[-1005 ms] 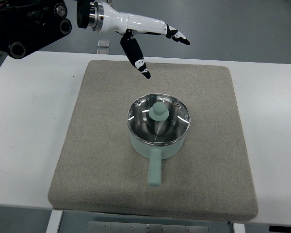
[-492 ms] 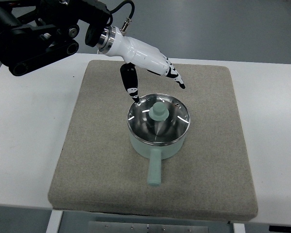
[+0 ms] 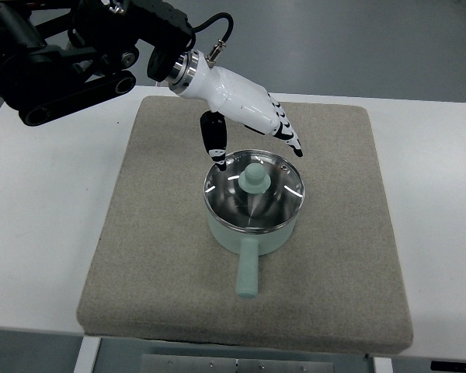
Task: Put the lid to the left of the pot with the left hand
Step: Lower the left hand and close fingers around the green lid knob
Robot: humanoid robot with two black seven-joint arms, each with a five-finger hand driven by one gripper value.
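A mint-green pot (image 3: 252,233) with a straight handle pointing toward the near edge sits in the middle of the grey mat (image 3: 140,233). Its glass lid (image 3: 283,203) with a mint-green knob (image 3: 255,178) rests on the pot. My left hand (image 3: 256,151), white with black fingertips, hangs just behind and above the lid. Its fingers (image 3: 287,136) are spread, with the thumb (image 3: 215,144) reaching down over the lid's far left rim. Nothing is held in it. The knob lies slightly in front of the hand. The right arm does not show.
The mat lies on a white table (image 3: 39,202). The left arm's black links (image 3: 70,54) fill the upper left corner. Bare mat stretches to the left of the pot.
My left hand has come down and nearer, from high behind the mat to just over the lid's far rim. The pot and lid have not moved.
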